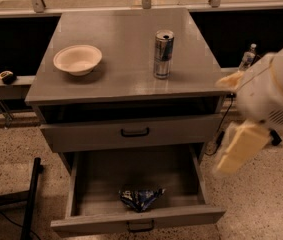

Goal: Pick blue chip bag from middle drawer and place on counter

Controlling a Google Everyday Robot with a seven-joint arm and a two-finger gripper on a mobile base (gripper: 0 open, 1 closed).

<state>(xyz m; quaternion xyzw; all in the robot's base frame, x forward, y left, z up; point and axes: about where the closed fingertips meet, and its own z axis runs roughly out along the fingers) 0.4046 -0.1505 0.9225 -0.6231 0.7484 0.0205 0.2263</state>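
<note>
The blue chip bag lies crumpled on the floor of the open middle drawer, near its front wall and about mid-width. The counter is the grey cabinet top above. My arm comes in from the right edge as a large white and cream shape. My gripper hangs at its lower end, to the right of the open drawer, above floor level and well apart from the bag. It holds nothing that I can see.
A silver-and-blue can stands right of centre on the counter, and a cream bowl sits at its left. A shut drawer front is above the open one. A black stand leg is at the left, a water bottle at the right.
</note>
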